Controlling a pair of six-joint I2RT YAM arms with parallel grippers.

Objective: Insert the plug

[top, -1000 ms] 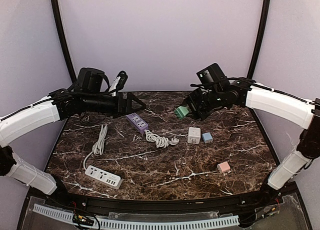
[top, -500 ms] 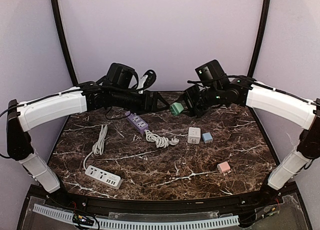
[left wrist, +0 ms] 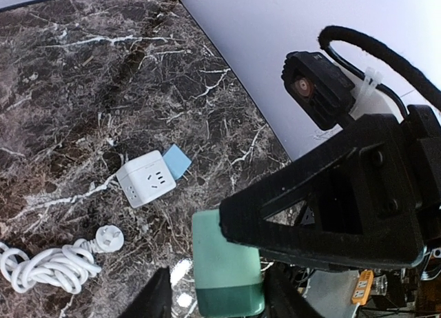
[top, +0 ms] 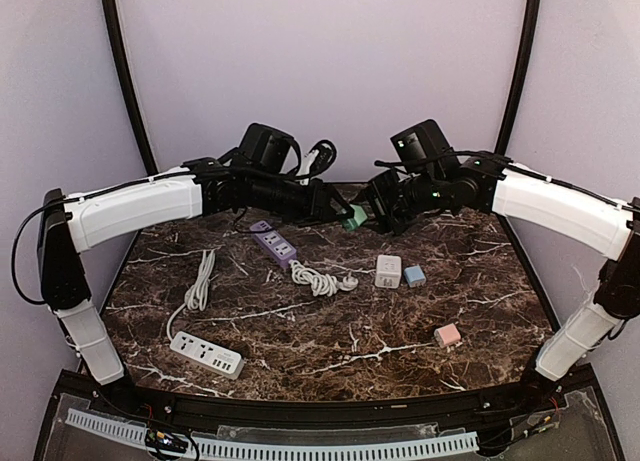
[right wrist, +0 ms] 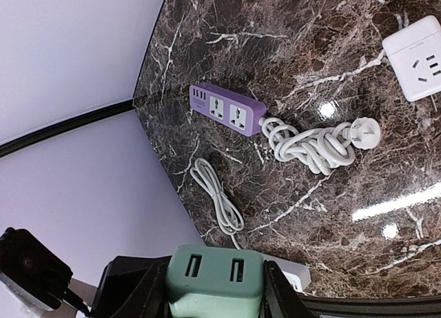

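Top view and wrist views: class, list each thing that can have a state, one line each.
green charger, held off the table, nothing plugged in
right pincer, shut on the green charger
left pincer, open around the green charger
purple power strip, flat on the table, nothing plugged in
white plug, loose on the table, not inserted
white power strip, flat, nothing plugged in
white cube socket, on the table, nothing plugged in

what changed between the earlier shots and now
The left arm swung in from the left toward the middle, and the left fingers now flank the green adapter. The right fingers, shut on that adapter throughout, carried it slightly leftward. The purple power strip, white power strip, coiled cable and white cube stayed put.
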